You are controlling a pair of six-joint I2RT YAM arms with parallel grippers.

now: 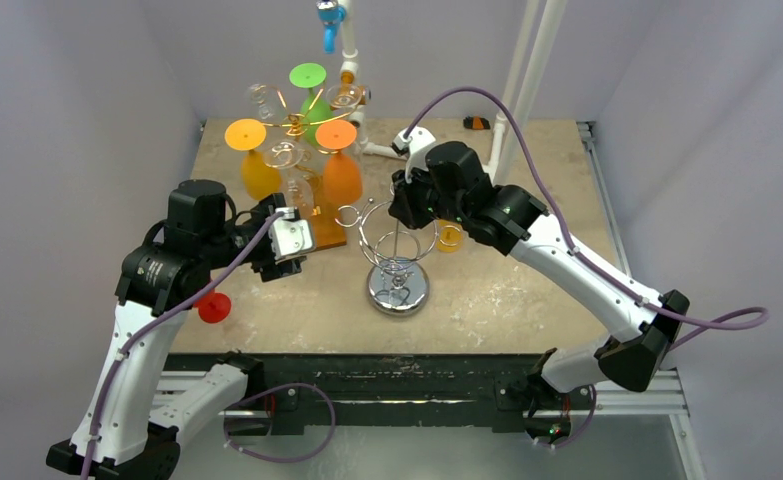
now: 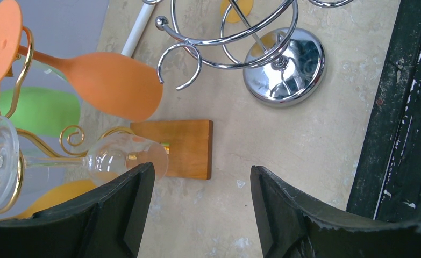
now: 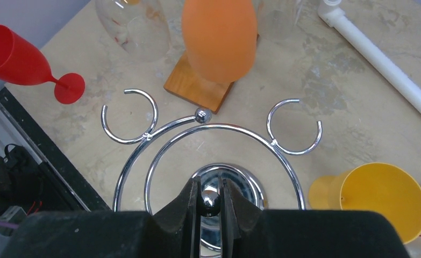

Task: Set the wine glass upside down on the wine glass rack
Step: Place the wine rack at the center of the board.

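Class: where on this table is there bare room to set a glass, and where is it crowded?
Bare: back-right tabletop beyond the right arm, and the near strip between the red plastic glass and chrome wire rack. Crowded: around the gold hanging rack.

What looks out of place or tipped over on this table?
No glass is tipped over; two stand upright: the red glass near the table's front-left edge and the yellow glass right of the chrome rack. The right pincer grips that rack's top ball, not a glass.
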